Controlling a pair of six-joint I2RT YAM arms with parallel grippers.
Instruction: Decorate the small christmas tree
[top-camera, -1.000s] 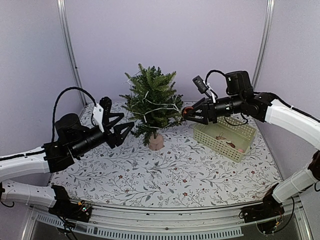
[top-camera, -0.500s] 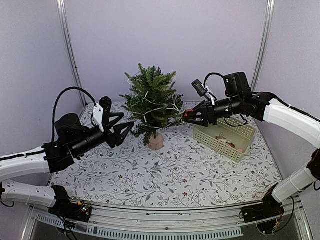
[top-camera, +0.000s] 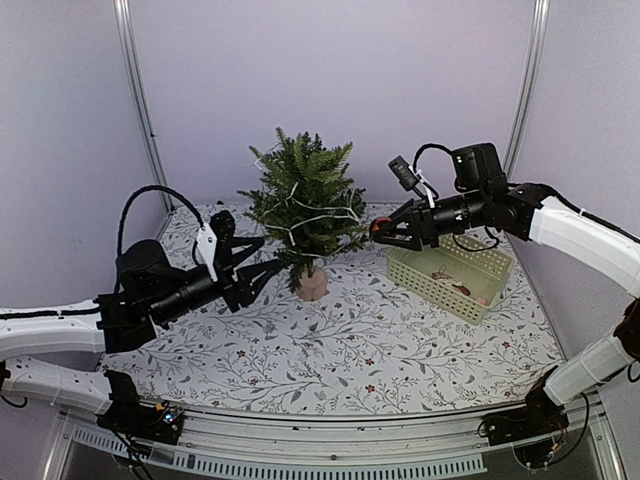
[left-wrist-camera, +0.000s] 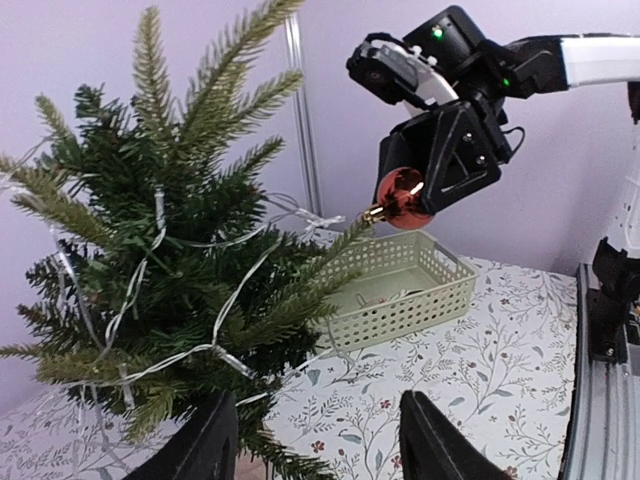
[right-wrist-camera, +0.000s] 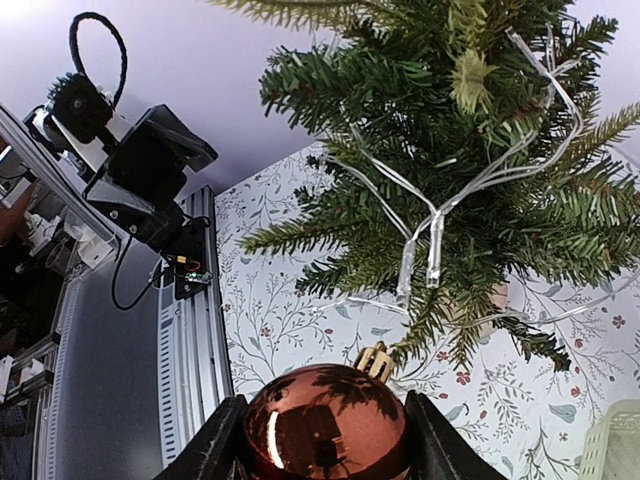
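Beside tree (top-camera: 305, 205), perhaps touching, right gripper (top-camera: 378, 230) clasps bauble (right-wrist-camera: 325, 420).

White arms (top-camera: 585, 235) — black wrists (top-camera: 470, 207) (looped cables (top-camera: 140, 190))

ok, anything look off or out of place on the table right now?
Nothing stands out. The small christmas tree stands upright, its light string draped loosely through the branches. The basket sits level beside it. The right gripper holds an intact copper bauble close to the tree's branch tips.
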